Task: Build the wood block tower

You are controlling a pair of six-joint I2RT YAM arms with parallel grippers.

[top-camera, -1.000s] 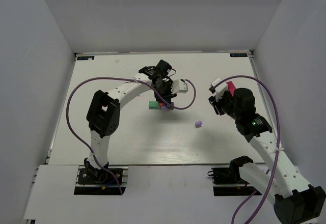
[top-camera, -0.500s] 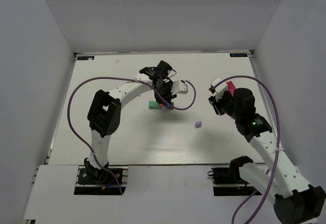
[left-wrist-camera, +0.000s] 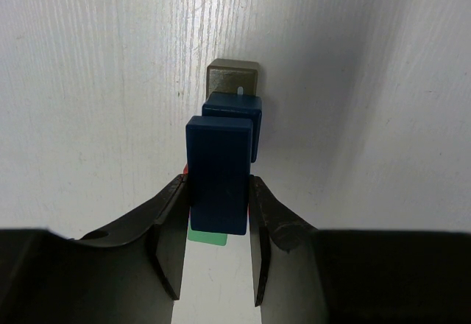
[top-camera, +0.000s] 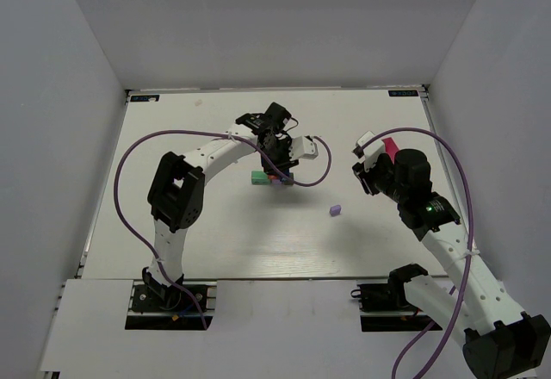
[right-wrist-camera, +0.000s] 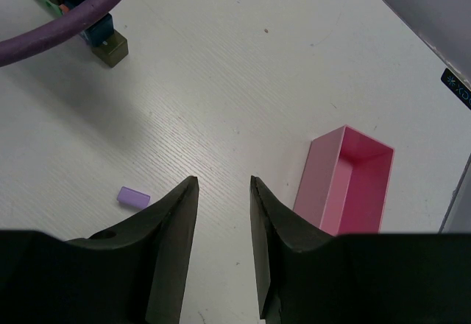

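Note:
My left gripper (left-wrist-camera: 217, 185) is shut on a dark blue wood bar (left-wrist-camera: 217, 162), held over the tower (top-camera: 274, 177). Under the bar a green block (left-wrist-camera: 206, 236) and a sliver of red show. Just beyond stand another blue block (left-wrist-camera: 232, 112) and an olive block (left-wrist-camera: 233, 78). In the top view the green block (top-camera: 257, 177) sticks out to the left of the cluster. A loose purple block (top-camera: 335, 210) lies alone on the table, also in the right wrist view as the purple block (right-wrist-camera: 134, 196). My right gripper (right-wrist-camera: 223, 184) hangs open and empty above the table.
A pink tray (right-wrist-camera: 346, 180) stands to the right of my right gripper, partly hidden by the arm in the top view, pink tray (top-camera: 389, 147). A purple cable (right-wrist-camera: 66, 26) crosses the right wrist view's upper left. Grey walls enclose the white table (top-camera: 215, 232).

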